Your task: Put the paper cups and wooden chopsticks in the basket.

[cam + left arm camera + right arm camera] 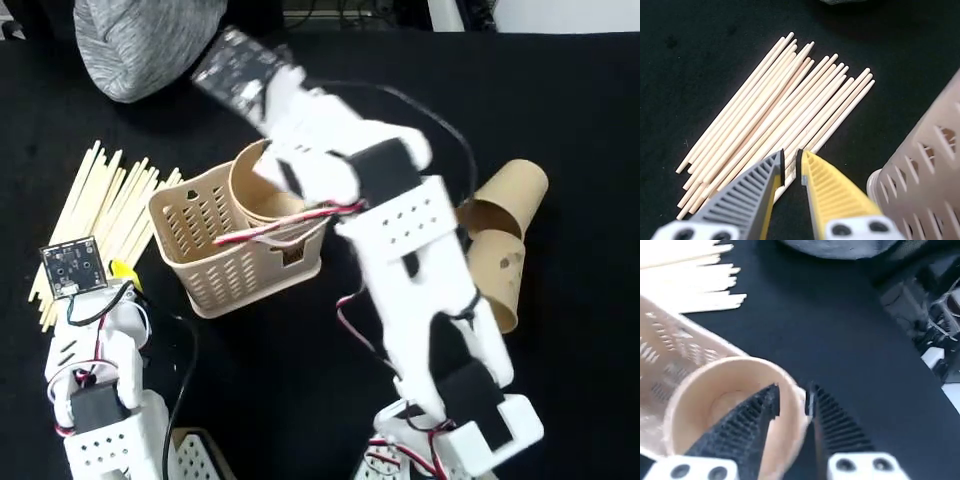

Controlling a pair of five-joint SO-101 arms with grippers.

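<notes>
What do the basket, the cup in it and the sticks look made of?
The basket looks like moulded plastic: smooth beige walls, regular slots. The paper cup seems matte tan paper with a thin rolled rim. The chopsticks look like pale bare wood, apparently unvarnished.

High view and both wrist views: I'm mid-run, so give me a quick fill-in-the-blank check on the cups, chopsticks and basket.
1. The right gripper is part open above a tan paper cup at the mouth of the beige slotted plastic basket, while ____ more paper cups lie on their sides on the black table.
2. The pale wooden chopsticks lie on the table beside the basket, under the ____ gripper.
3. The cup under the right gripper is ____ the basket, the others outside.

Missing words: two; left; inside.
</notes>
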